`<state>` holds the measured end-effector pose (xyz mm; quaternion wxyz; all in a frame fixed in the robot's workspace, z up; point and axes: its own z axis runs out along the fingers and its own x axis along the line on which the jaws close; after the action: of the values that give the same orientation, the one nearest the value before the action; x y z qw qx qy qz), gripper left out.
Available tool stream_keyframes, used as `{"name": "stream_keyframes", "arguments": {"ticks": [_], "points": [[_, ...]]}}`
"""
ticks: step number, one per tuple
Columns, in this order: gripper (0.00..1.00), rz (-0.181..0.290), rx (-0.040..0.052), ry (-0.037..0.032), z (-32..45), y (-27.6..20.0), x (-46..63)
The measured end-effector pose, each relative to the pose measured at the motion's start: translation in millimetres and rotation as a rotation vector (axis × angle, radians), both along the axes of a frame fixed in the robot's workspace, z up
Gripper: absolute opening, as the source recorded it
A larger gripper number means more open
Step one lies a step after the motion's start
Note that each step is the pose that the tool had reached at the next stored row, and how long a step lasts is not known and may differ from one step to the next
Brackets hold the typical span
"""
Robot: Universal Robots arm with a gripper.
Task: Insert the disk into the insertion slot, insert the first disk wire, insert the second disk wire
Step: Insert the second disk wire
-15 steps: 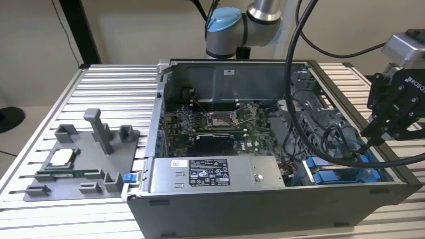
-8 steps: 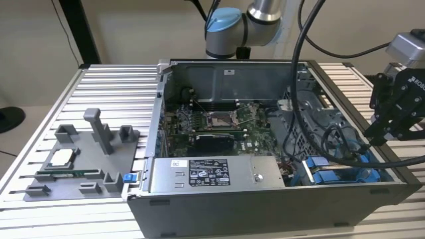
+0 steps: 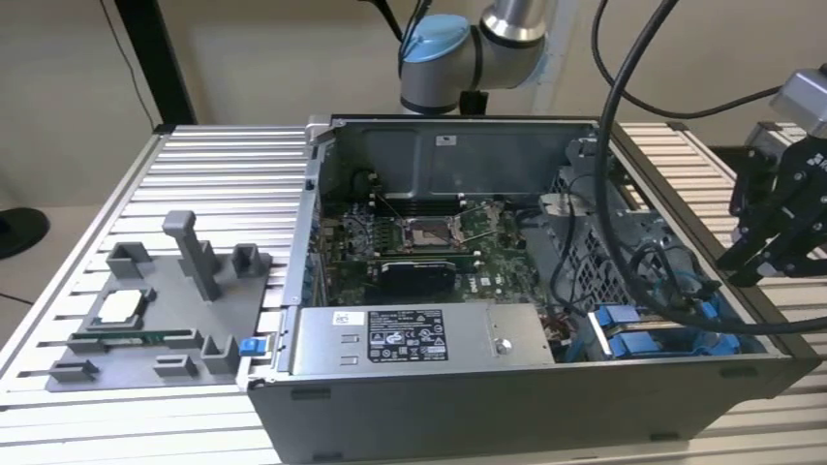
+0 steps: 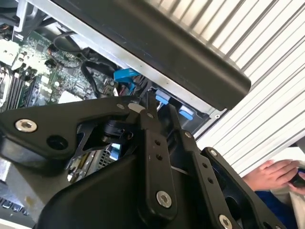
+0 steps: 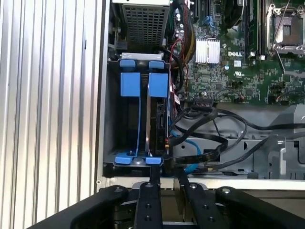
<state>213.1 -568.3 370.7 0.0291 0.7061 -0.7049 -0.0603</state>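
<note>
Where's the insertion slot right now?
In the exterior view, the insertion slot sits in the near corner of the computer case on the exterior view's right, beside the grey power-supply box.

psu box (image 3: 505, 341) has white printed label (image 3: 406, 335), mobo (image 5: 224, 71) a white logo (image 5: 237, 53); fine print not legible.

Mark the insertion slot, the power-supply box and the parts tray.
insertion slot (image 5: 129, 84): first wrist view, blue tab.
power-supply box (image 3: 472, 331): exterior view, grey top.
parts tray (image 3: 194, 318): exterior view, bare floor.
</note>
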Motion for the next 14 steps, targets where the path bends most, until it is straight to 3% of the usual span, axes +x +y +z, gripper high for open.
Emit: {"name": "stream_keyframes", "arguments": {"ticks": [14], "points": [[1.00, -0.004, 0.0079, 0.0174, -9.9, -0.2, -1.6]]}}
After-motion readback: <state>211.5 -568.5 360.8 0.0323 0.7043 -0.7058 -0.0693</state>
